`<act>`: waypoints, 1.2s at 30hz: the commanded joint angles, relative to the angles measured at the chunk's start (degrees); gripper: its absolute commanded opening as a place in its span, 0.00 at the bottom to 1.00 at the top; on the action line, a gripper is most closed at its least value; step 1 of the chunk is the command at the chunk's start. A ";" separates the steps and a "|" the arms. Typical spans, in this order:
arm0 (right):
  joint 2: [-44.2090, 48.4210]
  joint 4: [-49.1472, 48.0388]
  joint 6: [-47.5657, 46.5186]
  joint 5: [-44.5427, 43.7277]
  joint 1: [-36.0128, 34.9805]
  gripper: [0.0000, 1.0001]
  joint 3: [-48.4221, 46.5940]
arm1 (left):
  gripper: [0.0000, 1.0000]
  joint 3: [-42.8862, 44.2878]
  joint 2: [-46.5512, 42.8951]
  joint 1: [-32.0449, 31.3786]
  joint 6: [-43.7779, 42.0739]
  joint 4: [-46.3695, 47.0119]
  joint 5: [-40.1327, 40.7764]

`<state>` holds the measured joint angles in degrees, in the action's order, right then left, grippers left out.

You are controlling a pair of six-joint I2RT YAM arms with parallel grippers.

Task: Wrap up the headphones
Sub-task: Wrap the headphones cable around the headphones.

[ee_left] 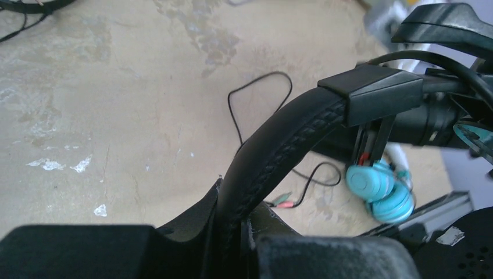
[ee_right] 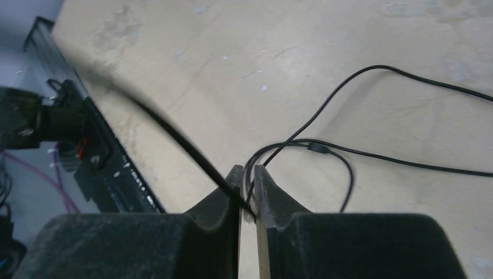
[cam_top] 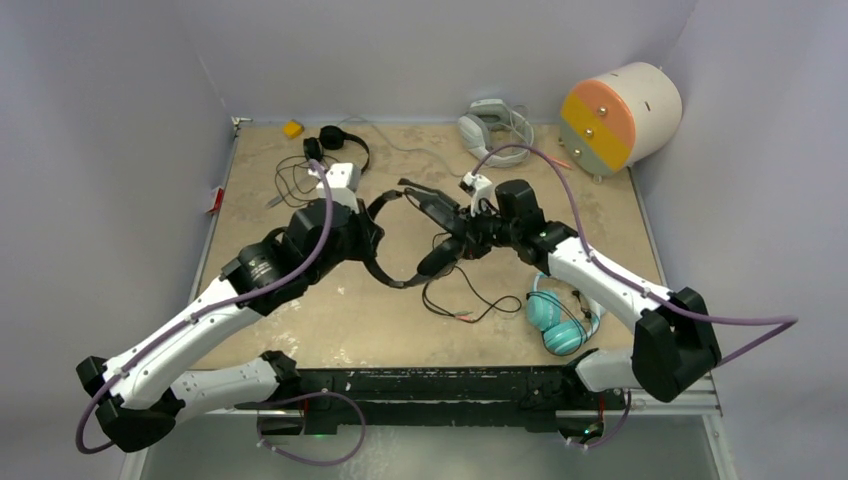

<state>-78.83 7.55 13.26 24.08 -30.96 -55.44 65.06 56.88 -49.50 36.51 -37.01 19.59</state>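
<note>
A black pair of headphones hangs between my arms above the table's middle, its padded band [cam_top: 385, 272] [ee_left: 279, 151] clamped in my shut left gripper [cam_top: 372, 235] [ee_left: 244, 232]. Its thin black cord [cam_top: 460, 300] [ee_right: 325, 148] loops on the table and runs up through the narrow gap of my right gripper [cam_top: 455, 238] [ee_right: 248, 174]. Those jaws stand slightly parted, wider than the cord. The plugs [ee_left: 285, 201] lie on the table. Teal headphones [cam_top: 558, 320] [ee_left: 378, 189] lie at the front right. Another black pair [cam_top: 335, 140] with a tangled cord rests at the back left.
A grey-white headset [cam_top: 490, 125] sits at the back centre. An overturned cylinder [cam_top: 620, 115] with an orange and yellow face lies at the back right corner. A small yellow object [cam_top: 292, 128] is at the back left. The black front rail [ee_right: 99, 157] borders the table.
</note>
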 commanded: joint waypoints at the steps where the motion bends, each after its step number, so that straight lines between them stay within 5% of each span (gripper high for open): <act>1: 3.13 -15.73 4.66 11.29 -0.76 0.16 6.28 | 0.00 5.11 -1.97 1.21 6.28 3.78 4.25; 12: 7.75 -34.00 3.75 6.46 -6.13 0.27 16.62 | 0.00 14.86 3.12 1.79 7.49 1.81 1.92; 26: 13.29 -43.89 6.24 9.59 -10.34 0.01 24.20 | 0.00 19.37 6.40 4.26 5.80 -2.04 8.85; 36: 20.77 -40.34 8.38 14.21 -14.53 0.00 24.19 | 0.00 15.17 10.14 8.33 -4.47 5.73 21.90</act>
<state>-59.96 -33.10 20.38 35.53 -44.21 -30.52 81.38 66.24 -41.60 38.09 -39.79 32.60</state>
